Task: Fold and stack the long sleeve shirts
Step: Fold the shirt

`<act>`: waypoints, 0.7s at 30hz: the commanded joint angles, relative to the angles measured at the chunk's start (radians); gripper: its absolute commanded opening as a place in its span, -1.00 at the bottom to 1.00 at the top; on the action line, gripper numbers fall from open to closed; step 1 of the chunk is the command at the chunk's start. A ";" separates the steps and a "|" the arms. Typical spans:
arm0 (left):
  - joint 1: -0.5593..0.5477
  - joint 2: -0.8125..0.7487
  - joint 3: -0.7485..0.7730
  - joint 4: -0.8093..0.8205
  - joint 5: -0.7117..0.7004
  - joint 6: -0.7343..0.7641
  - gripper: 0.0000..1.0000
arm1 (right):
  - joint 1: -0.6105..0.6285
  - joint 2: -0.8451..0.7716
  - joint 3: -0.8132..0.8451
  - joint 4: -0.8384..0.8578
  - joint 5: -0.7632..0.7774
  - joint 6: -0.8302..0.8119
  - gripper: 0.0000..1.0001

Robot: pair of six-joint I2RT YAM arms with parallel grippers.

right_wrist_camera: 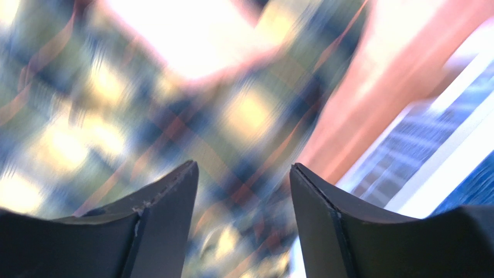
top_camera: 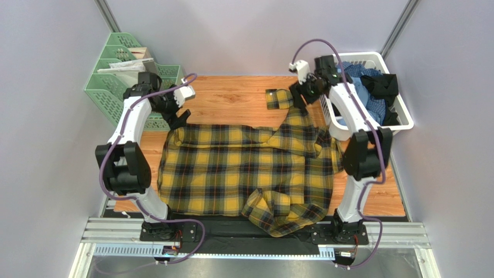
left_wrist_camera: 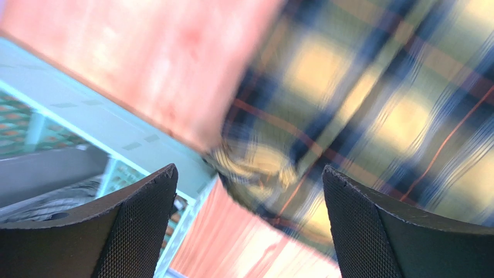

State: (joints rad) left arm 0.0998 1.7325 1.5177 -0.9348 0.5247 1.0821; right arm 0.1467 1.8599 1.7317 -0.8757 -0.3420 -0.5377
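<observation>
Left gripper (top_camera: 180, 119): jaws spread wide, released, gripping nothing. It sits at the shirt's far-left corner, just above the cloth. Left wrist view is blurred. Both fingers (left_wrist_camera: 142, 217) are far apart there, with a crumpled plaid hem and bare wood showing between them.

Right gripper (top_camera: 302, 94): jaws apart, nothing pinched between them. It is over the far-right sleeve (top_camera: 297, 119), near the far edge of the bench (top_camera: 232, 92). Right wrist view is heavily blurred, showing plaid, wood and part of the basket past the fingertips; I cannot tell whether the fingers touch the cloth.

Shirt (top_camera: 232, 168): yellow-and-black plaid, spread flat across the middle of the bench, with bare wood to its left and right. The far-right sleeve runs up toward the far edge, its cuff (top_camera: 278, 98) lying flat on the wood just left of the right gripper. The other sleeve (top_camera: 281, 211) is bunched at the near edge, right of centre, and spills over that edge.

Basket (top_camera: 403, 121): white, at the far-right corner, holding blue and black garments (top_camera: 371, 87).

Trays (top_camera: 110, 92): green, stacked, off the far-left corner.
</observation>
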 commanded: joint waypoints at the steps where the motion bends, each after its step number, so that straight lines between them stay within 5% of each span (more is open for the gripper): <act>1: 0.002 -0.117 0.015 0.135 0.202 -0.252 0.99 | 0.060 0.290 0.268 0.078 0.087 0.088 0.36; 6: 0.003 -0.192 -0.017 0.222 0.216 -0.378 0.98 | 0.091 0.540 0.616 0.084 0.092 0.153 0.49; 10: 0.003 -0.197 -0.068 0.255 0.207 -0.358 0.98 | 0.120 0.621 0.643 0.122 0.113 0.137 0.50; 14: -0.002 -0.098 -0.067 0.212 0.161 -0.272 0.98 | 0.114 0.509 0.499 0.115 0.061 0.095 0.47; 18: -0.005 0.076 0.125 -0.171 0.161 0.036 0.98 | 0.087 0.299 0.254 0.063 -0.026 -0.016 0.49; 21: -0.020 0.118 0.070 -0.120 0.089 0.137 0.98 | 0.068 0.177 0.114 -0.038 -0.075 -0.076 0.44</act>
State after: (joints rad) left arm 0.0929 1.8179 1.5970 -0.9226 0.6533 0.9730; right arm 0.2481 2.2692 1.9549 -0.8139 -0.3183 -0.4973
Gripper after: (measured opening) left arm 0.992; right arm 0.735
